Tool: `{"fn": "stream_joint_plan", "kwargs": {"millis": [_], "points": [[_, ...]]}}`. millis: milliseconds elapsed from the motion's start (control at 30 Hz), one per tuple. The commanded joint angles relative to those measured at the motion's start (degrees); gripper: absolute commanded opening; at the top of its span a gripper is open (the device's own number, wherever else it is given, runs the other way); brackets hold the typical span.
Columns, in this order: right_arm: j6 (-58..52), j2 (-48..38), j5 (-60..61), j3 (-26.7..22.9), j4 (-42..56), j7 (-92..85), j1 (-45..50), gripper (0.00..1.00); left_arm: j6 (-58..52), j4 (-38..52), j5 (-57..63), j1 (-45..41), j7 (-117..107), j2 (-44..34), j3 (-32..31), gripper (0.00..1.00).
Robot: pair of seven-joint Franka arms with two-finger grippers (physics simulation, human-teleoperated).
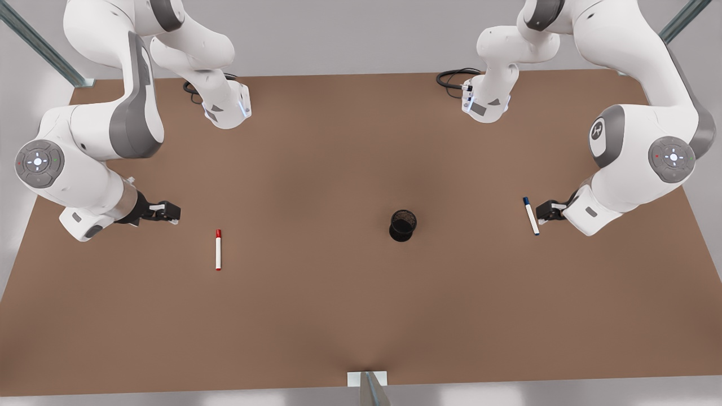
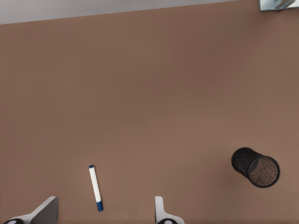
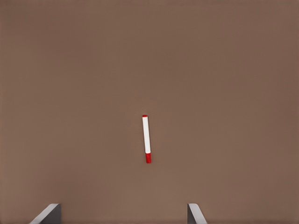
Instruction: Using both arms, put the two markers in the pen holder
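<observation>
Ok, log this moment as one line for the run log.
left gripper: open, beside blue-capped white marker | right gripper: open, short of red-capped white marker | both flat on table | black mesh pen holder: empty

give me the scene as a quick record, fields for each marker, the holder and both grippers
red marker: flat on table, front view's left, untouched
blue marker: flat on table, front view's right, untouched
pen holder: upright between the markers, nothing in it
left gripper: open, beside blue marker, holding nothing
right gripper: open, short of red marker, holding nothing
markers in holder: none
</observation>
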Motion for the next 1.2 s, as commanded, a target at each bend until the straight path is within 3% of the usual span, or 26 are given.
{"fn": "stream_joint_plan", "kwargs": {"millis": [0, 167, 233, 400, 533, 700, 767, 833, 1000, 1167], "points": [[0.14, -0.07, 0.03, 0.01, 0.03, 0.97, 0.0, 1.0, 0.37, 0.0, 0.03, -0.07, 0.32, -0.05, 0.02, 1.0], [0.06, -0.07, 0.03, 0.01, -0.06, 1.05, 0.0, 1.0, 5.11, -0.26, -0.32, 3.0, -0.12, 4.78, 0.46, 1.0], [0.06, -0.07, 0.03, 0.01, 0.03, 1.05, 0.0, 1.0, 13.72, -5.62, -0.59, 4.67, -2.57, 6.36, 0.54, 1.0], [0.14, -0.07, 0.03, -0.08, 0.03, 0.97, -0.09, 1.0, 21.38, -20.03, -1.2, 7.57, -6.18, 1.71, 0.81, 1.0], [0.14, 0.02, 0.03, -0.08, 0.03, 0.97, -0.09, 1.0, 29.11, -27.86, -1.03, 8.01, -7.41, 0.21, 0.89, 1.0], [0.14, 0.11, 0.03, -0.08, 0.03, 1.14, -0.44, 1.0, 30.96, -33.3, -0.94, 9.68, -7.33, 0.65, 0.98, 1.0], [0.76, 0.46, 0.03, -0.17, -0.32, 1.14, -0.44, 1.0, 38.78, -39.9, -0.59, 10.39, -6.97, 0.3, 1.07, 1.0], [6.91, 2.04, 0.03, 0.01, -4.1, 0.88, -1.23, 1.0, 41.59, -42.01, 3.81, 11.26, -7.06, 0.82, 1.07, 1.0], [31.08, 2.65, 1.7, 0.54, -25.28, 0.79, -2.2, 1.0, 46.07, -45.7, 3.81, 11.79, -5.83, 3.46, 1.07, 1.0], [41.54, 13.99, 2.76, 0.54, -21.95, 2.2, -2.37, 1.0, 49.85, -46.84, 3.8, 13.9, -1.26, 6.8, 0.81, 0.96]]}}
